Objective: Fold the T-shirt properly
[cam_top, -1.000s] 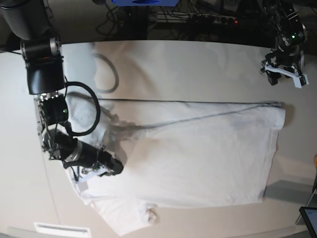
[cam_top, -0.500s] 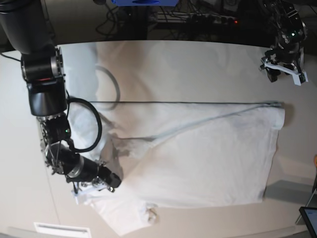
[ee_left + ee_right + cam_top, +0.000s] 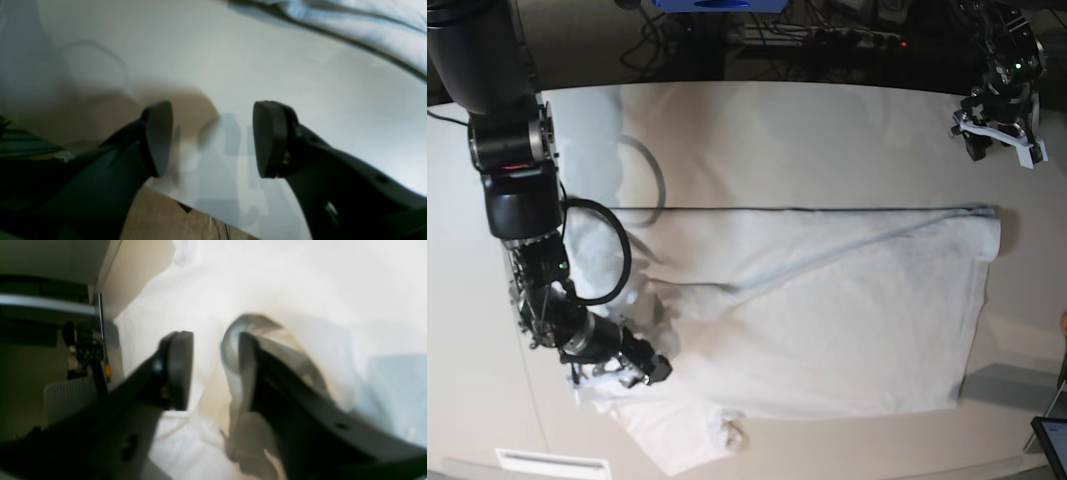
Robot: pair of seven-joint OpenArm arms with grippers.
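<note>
The right gripper at the base view's lower left has just parted its jaws — cloth lies between them, unclamped (that fold looks placed). The T-shirt lies half-folded mid-frame; the left gripper hangs wide, empty, upper right.

Off-white table, smooth and matte, fills most of base view; soft grey shadows on it. Behind far edge: dark zone with tangled black cables, a blue object at top centre, a small red light. White vent-like slatted panel at lower left corner. Dark screen corner at lower right. Left wrist view: brown cardboard-like surface below table edge. Right wrist view: mostly white T-shirt, a strip of beige table top, dark clutter left.
</note>
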